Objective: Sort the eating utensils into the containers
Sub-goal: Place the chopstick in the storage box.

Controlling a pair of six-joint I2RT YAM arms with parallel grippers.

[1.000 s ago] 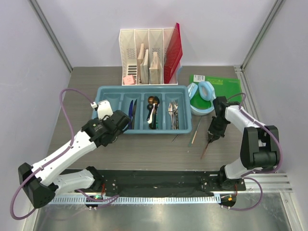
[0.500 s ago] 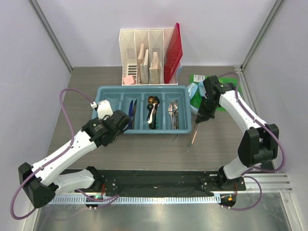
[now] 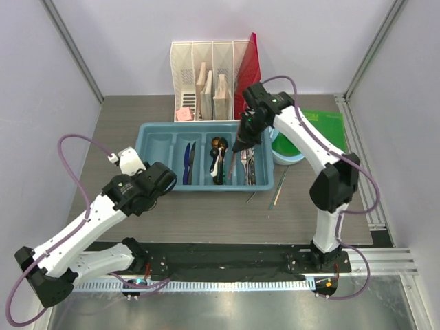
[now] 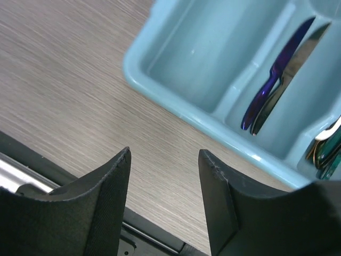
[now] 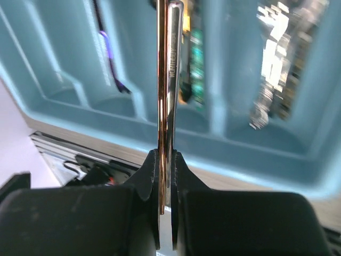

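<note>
The light blue tray (image 3: 203, 126) lies mid-table with four long compartments. The leftmost is bare, then come a blue and a dark grey knife, spoons (image 3: 218, 155) and silver forks (image 3: 247, 163). My right gripper (image 3: 240, 143) hovers over the tray's right half, shut on a slim copper-and-silver utensil (image 5: 169, 80) that hangs blade-thin from its jaws (image 5: 166, 154). Below it, the right wrist view shows the tray wall (image 5: 256, 154). My left gripper (image 4: 164, 152) is open and holds nothing, over bare wood just off the tray's near-left corner (image 4: 176, 106). Thin chopsticks (image 3: 280, 184) lie on the table right of the tray.
Behind the tray stand a white slotted file organizer (image 3: 213, 79) and a red folder (image 3: 246, 75). Light blue headphones (image 3: 287, 150) and a green pad (image 3: 323, 124) sit at the back right. A black strip runs along the near table edge (image 3: 220, 258).
My right arm has swung from the table's right side, leftward and back, to above the tray with the utensil in its grip. My left arm has drawn back slightly toward the near left.
</note>
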